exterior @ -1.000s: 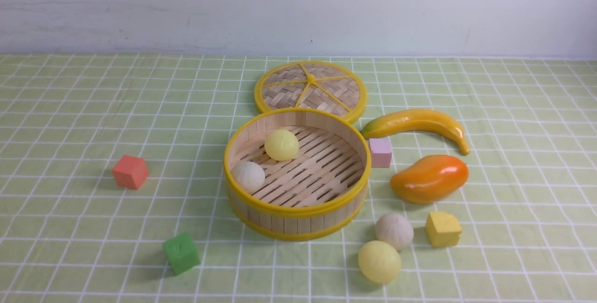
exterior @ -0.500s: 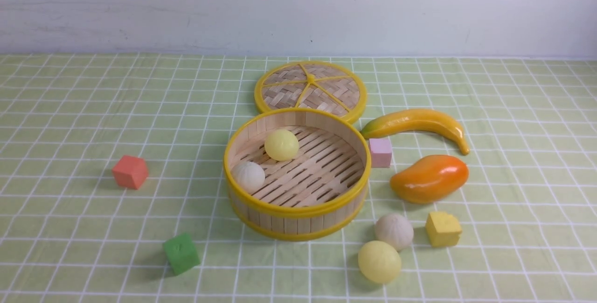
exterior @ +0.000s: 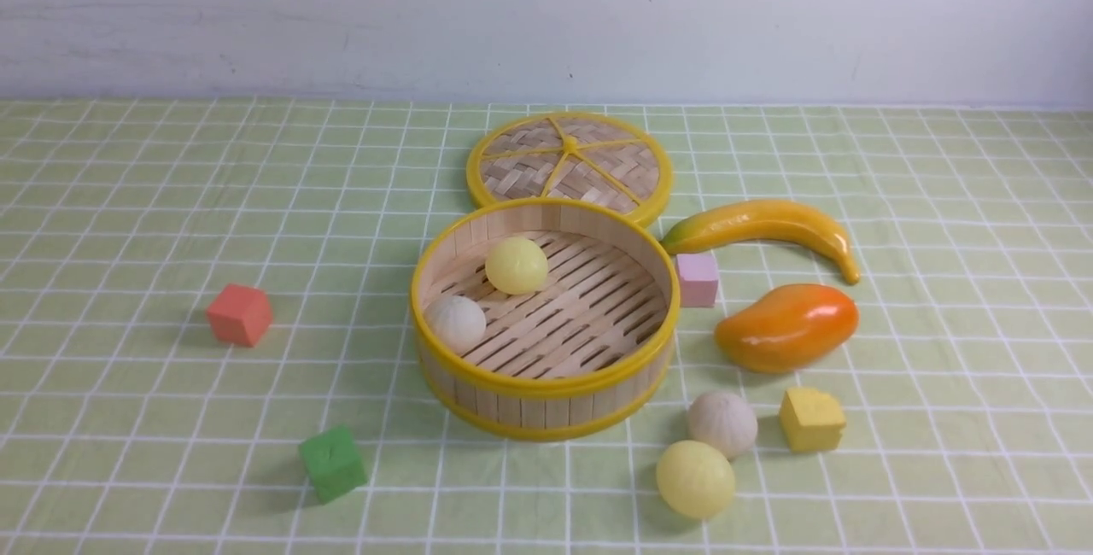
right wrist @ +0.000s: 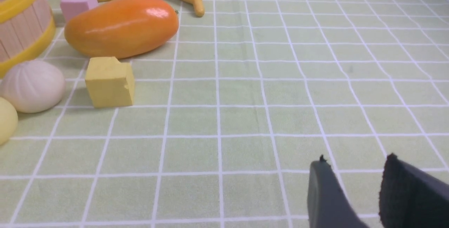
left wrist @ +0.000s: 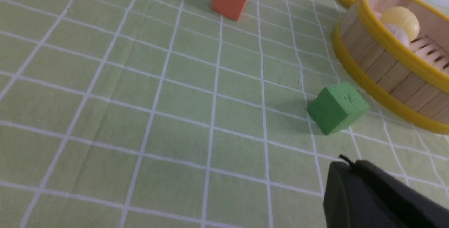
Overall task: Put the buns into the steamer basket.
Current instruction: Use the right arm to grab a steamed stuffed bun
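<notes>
- Front view: steamer basket [exterior: 544, 388] mid-table [exterior: 939, 470] holds two buns [exterior: 516, 265]; two other buns [exterior: 722, 423] lie outside, toward the near edge.
- Left wrist view: left gripper [left wrist: 342, 166], mostly cropped, seems closed, empty.
- Right wrist view: right gripper [right wrist: 356, 172] parted, empty.
</notes>
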`<state>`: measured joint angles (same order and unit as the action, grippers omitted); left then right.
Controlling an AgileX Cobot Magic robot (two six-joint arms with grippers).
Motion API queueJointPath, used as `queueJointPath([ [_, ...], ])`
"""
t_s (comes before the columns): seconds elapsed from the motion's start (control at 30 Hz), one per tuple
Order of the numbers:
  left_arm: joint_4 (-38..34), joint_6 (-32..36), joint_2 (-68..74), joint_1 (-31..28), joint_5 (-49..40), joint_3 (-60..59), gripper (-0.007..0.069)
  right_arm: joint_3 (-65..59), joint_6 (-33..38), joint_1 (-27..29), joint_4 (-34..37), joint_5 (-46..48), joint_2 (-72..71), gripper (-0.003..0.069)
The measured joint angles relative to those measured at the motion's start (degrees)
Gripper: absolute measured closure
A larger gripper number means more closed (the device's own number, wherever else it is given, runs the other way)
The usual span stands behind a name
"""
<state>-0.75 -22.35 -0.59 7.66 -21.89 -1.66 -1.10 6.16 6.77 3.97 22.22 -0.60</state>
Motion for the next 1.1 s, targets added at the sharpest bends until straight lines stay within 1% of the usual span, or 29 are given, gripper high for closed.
queueJointPath([
  [0.47,-0.6,0.0,0.0,1.2,-0.4,0.0,0.0627,0.0,0.0,0.0,0.0,0.0,0.0,0.0418],
  [0.8,4.1,0.0,0.0,1.2,-0.4,0.0,0.0621,0.0,0.0,0.0,-0.1,-0.1,0.0,0.0418],
  [1.0,3.8,0.0,0.0,1.2,-0.4,0.0,0.0617,0.0,0.0,0.0,-0.2,-0.2,0.0,0.0418],
  [1.07,2.9,0.0,0.0,0.2,-0.4,0.0,0.0614,-0.2,0.0,0.0,1.2,-1.9,0.0,0.0418],
  [1.1,2.6,0.0,0.0,-1.3,-0.4,0.0,0.0613,-0.4,0.0,0.0,3.3,-3.8,0.0,0.0418],
])
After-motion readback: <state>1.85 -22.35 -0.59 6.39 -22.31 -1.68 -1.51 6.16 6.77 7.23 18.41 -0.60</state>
